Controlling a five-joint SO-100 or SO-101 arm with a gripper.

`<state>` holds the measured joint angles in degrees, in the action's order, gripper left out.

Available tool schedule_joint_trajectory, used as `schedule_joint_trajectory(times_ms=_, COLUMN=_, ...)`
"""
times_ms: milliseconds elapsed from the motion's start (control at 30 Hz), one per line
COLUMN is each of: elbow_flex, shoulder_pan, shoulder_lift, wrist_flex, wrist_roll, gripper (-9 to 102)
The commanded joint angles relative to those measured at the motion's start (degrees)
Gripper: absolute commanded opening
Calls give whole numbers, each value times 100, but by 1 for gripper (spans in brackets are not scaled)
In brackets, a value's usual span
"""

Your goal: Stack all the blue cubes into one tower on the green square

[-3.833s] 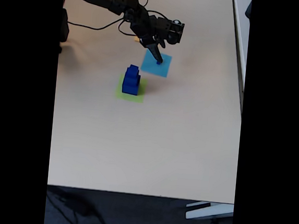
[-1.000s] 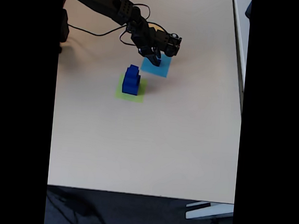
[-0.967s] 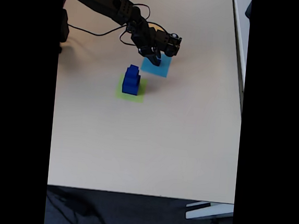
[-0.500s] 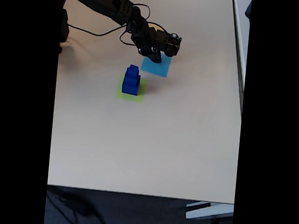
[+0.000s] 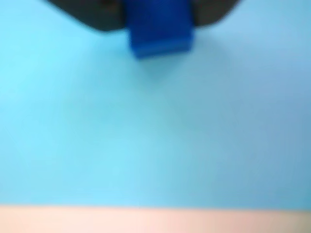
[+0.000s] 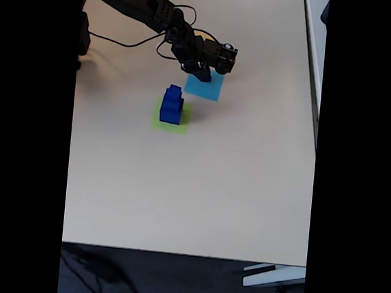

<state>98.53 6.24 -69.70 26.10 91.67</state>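
Two dark blue cubes [image 6: 171, 106] stand stacked as a tower on the green square [image 6: 158, 122], the larger one below. Up and to the right of it lies a flat light-blue patch [image 6: 211, 89]. My gripper [image 6: 203, 75] hangs over that patch's far edge. In the blurred wrist view a small blue cube [image 5: 160, 29] sits between the two dark fingers [image 5: 97, 17] at the top edge. The gripper [image 5: 160, 19] is shut on it, close above the light-blue patch [image 5: 155, 136].
The black arm [image 6: 146, 8] reaches in from the upper left, and a black cable [image 6: 122, 41] trails on the beige table [image 6: 191, 194]. The table's front edge runs along the bottom and its right edge along the right side. A white part [image 6: 273, 275] sticks out below.
Since the oldest frame the gripper has come down slightly and closed around the small cube. Over the last second almost nothing has moved.
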Motion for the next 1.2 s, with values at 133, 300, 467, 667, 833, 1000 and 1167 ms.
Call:
schedule_joint_trajectory(times_ms=133, elbow_flex=-316, shoulder_pan=62, shoulder_lift=-167, wrist_flex=26, wrist_roll=-105, gripper=0)
schedule_joint_trajectory(times_ms=300, elbow_flex=-316, shoulder_pan=62, shoulder_lift=-193, wrist_flex=26, wrist_roll=-132, gripper=0)
schedule_joint_trajectory(times_ms=467, elbow_flex=-334, shoulder_pan=79, shoulder_lift=-334, wrist_flex=35, wrist_roll=-281, gripper=0)
schedule_joint_trajectory(times_ms=667, elbow_flex=-571, shoulder_pan=132, shoulder_lift=-475, wrist_flex=281, wrist_roll=-536, gripper=0)
schedule_joint_trajectory(times_ms=833, elbow_flex=-1090, shoulder_pan=158, shoulder_lift=-466, wrist_flex=800, wrist_roll=-650, gripper=0)
schedule_joint_trajectory(times_ms=1000, elbow_flex=-1679, shoulder_pan=193, shoulder_lift=-448, wrist_flex=1257, wrist_roll=-870, gripper=0)
schedule_joint_trajectory(times_ms=1167, elbow_flex=-1811, shoulder_pan=229, shoulder_lift=-615, wrist_flex=1310, wrist_roll=-1072, gripper=0)
